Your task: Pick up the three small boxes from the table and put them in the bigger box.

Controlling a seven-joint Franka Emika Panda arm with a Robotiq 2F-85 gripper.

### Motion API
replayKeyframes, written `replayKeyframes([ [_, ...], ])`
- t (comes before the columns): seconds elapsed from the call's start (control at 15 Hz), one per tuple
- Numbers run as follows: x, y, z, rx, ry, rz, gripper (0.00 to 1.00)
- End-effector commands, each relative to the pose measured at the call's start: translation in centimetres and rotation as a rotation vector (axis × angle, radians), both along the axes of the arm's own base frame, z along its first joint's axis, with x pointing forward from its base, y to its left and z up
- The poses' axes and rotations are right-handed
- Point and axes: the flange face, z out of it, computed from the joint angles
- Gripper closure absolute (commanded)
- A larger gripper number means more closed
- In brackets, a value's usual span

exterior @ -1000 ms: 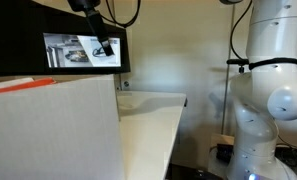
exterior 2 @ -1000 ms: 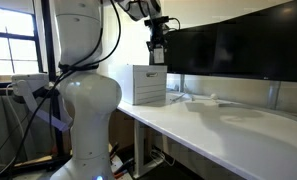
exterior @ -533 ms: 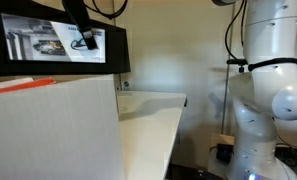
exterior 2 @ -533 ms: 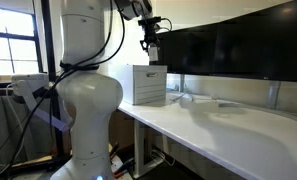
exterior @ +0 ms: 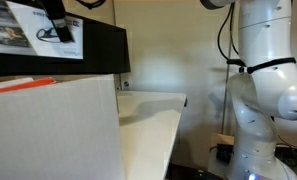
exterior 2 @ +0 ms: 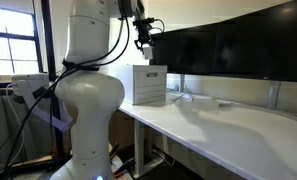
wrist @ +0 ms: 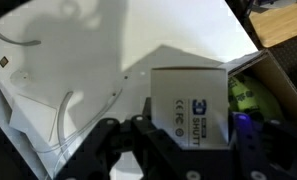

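Clamped by the black gripper (wrist: 192, 132), the white blue-printed carton (wrist: 188, 92) should be centred over the large pale box (exterior: 58, 130) before release

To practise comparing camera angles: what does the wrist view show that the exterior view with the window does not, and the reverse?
Only the wrist view: the blue-and-dark print on the white carton clamped in the gripper, and something green beside brown cardboard.
Only the exterior view: the robot's white arm, the window, the dark screens and the pale outside of the bigger box.
Both: the gripper and the table.
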Motion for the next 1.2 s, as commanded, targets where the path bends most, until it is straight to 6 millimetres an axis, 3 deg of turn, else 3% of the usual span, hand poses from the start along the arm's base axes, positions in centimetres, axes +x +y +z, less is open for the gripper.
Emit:
replayKeyframes([
  [0.0, 0.0, 2.7, 0.8, 0.012, -0.016, 0.050, 0.69],
  [0.47, 0.5, 7.4, -1.4, 0.006, -0.007, 0.137, 0.69],
  [0.87, 1.7, 9.6, -3.2, -0.062, -0.071, 0.150, 0.69],
  [1.13, 2.3, 10.2, -2.6, -0.095, -0.146, 0.144, 0.69],
])
